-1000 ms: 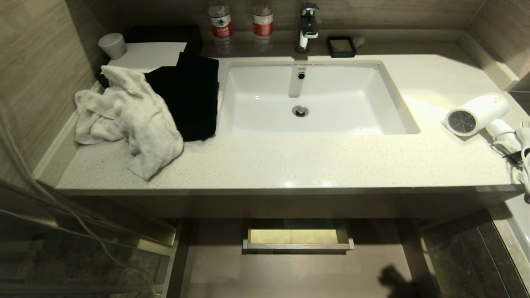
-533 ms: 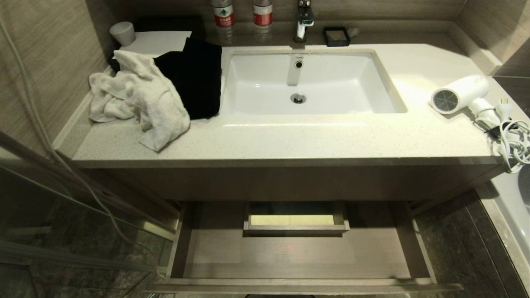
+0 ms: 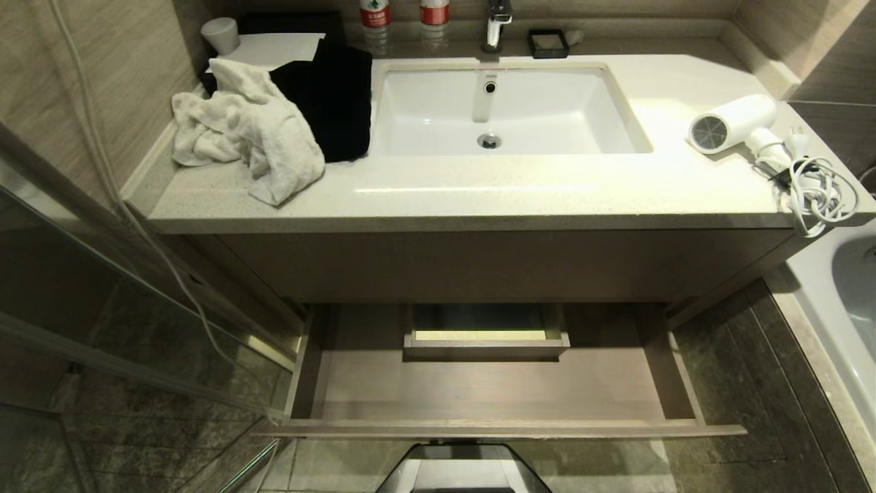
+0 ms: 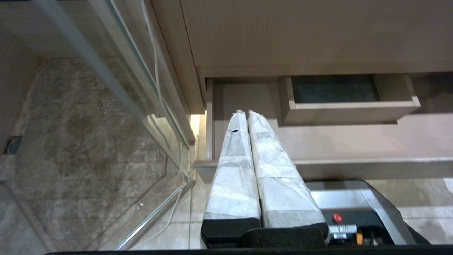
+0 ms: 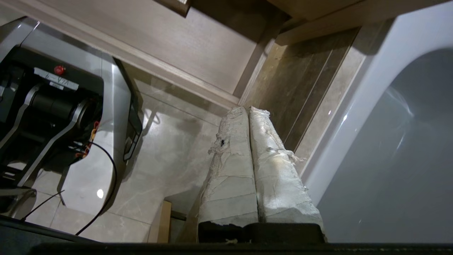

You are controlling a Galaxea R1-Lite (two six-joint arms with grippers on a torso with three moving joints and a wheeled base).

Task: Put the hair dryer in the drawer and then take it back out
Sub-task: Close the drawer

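Observation:
The white hair dryer (image 3: 736, 122) lies on the right end of the counter, grey grille facing the sink, its coiled white cord (image 3: 818, 195) hanging over the counter's right edge. Below the counter the wide light-wood drawer (image 3: 493, 394) stands pulled out, with a boxed cut-out (image 3: 484, 333) at its back and nothing in it. Neither gripper shows in the head view. My left gripper (image 4: 246, 112) is shut and empty, low by the drawer's (image 4: 354, 141) left front corner. My right gripper (image 5: 247, 109) is shut and empty, above the floor near the drawer's (image 5: 184, 39) right end.
A white towel (image 3: 250, 133) and black cloth (image 3: 332, 96) lie left of the sink (image 3: 503, 106). Bottles (image 3: 404, 12), a tap (image 3: 496, 20) and a small black dish (image 3: 547, 42) line the back. A glass panel (image 3: 102, 308) stands left, a bathtub (image 3: 838, 301) right. My base (image 3: 462, 469) sits before the drawer.
The head camera has risen and tilted down: the whole scene has slid up the picture, and the open drawer and my base have come into view. The things themselves have not moved.

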